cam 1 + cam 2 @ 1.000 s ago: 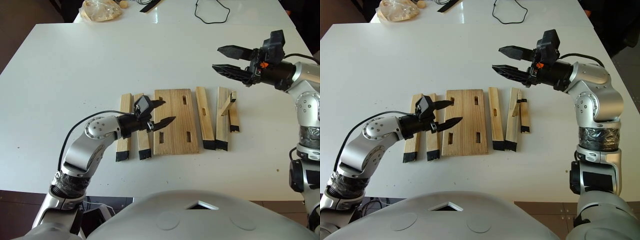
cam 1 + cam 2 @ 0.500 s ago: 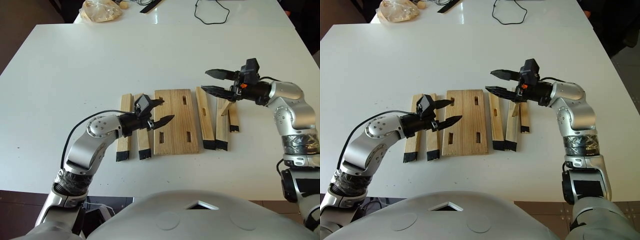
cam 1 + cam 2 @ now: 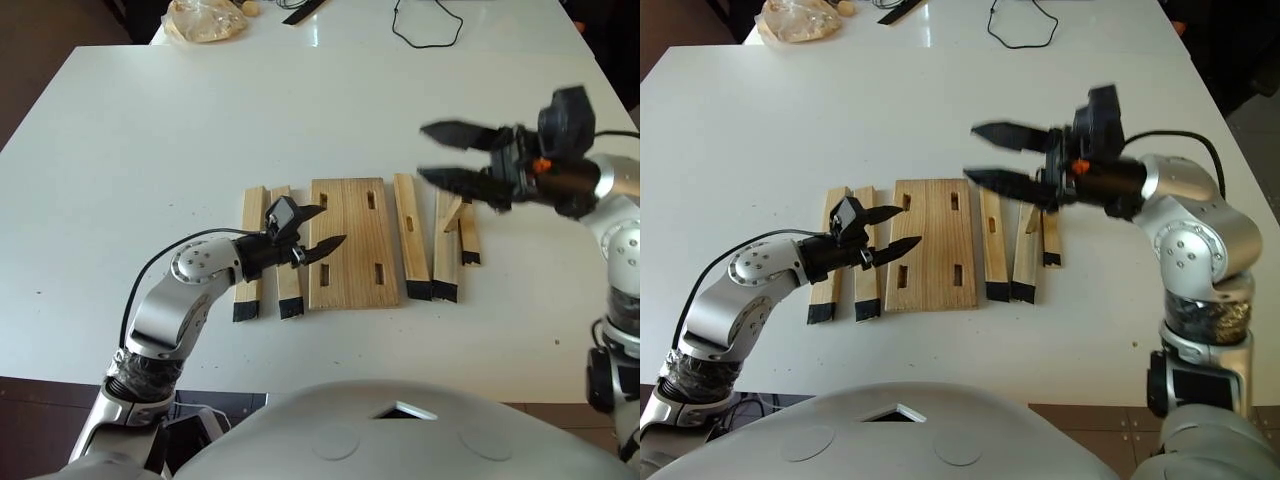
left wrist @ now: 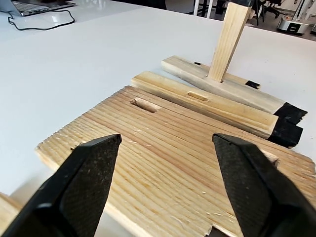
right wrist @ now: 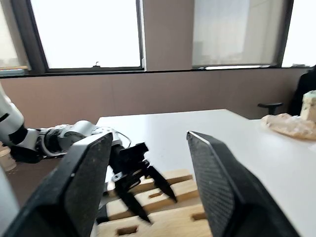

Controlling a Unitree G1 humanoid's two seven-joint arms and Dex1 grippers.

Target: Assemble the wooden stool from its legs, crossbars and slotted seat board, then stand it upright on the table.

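Broadly, the white table (image 3: 150, 150) carries every stool part, most lying loose and unassembled near its middle. Behind it stands a second white table (image 3: 500, 25). The slotted seat board (image 3: 350, 243) lies flat, its four slots facing up. Two legs (image 3: 248, 255) lie side by side just beside its left edge, and two more legs (image 3: 408, 235) lie just beside its right edge, all with black tips at their near ends. The left gripper (image 3: 335, 223) hovers low over the left edge of the seat board with its fingers (image 4: 84, 182) spread apart and nothing between them. The right gripper (image 3: 422, 152) hangs higher, above the far ends of the right-hand legs, its two fingers (image 5: 84, 192) likewise wide apart and holding nothing. On the second table sits a crumpled clear bag (image 3: 203, 18) with tan contents that cannot be made out. A short crossbar (image 3: 452, 212) stands tilted, its foot on the outer right leg; whether it sits in a slot cannot be told. Another short piece (image 3: 467, 240) lies flat just right of that leg. A thin black cable (image 3: 425, 20) loops on the second table.
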